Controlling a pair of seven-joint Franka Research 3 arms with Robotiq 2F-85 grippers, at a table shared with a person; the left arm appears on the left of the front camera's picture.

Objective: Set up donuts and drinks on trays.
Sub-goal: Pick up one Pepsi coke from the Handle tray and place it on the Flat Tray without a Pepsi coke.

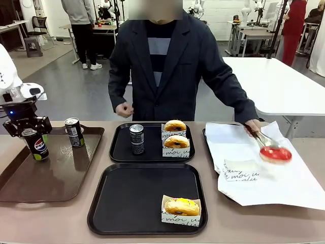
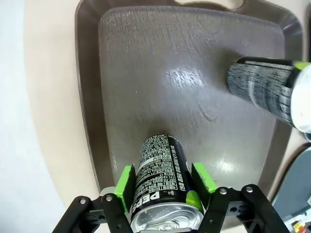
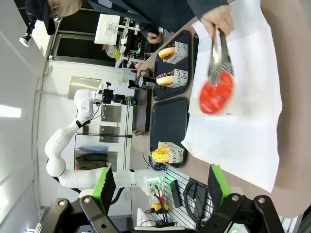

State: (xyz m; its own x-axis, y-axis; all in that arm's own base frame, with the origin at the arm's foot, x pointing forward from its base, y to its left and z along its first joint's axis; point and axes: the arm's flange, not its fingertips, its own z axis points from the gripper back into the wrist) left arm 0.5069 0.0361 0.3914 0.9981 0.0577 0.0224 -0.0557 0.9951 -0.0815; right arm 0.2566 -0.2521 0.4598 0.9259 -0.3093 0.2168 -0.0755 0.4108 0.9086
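The left gripper's (image 2: 164,180) green pads (image 2: 125,180) flank a glossy black cylindrical Pepsi can (image 2: 159,167) held just above the scuffed brown tray (image 2: 194,48). They are gripping it. The right gripper (image 3: 161,180) is spread wide, empty.

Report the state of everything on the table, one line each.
left gripper: gripping the Pepsi can.
Pepsi can: held just above the brown tray.
right gripper: open, empty.
grey can: upright on the brown tray.
far tray: holds one dark can, two sleeved donuts.
near tray: holds one sleeved yellow donut.
red donut: unsleeved, gripped in tongs.
paper sleeve: empty, flat on the white paper.
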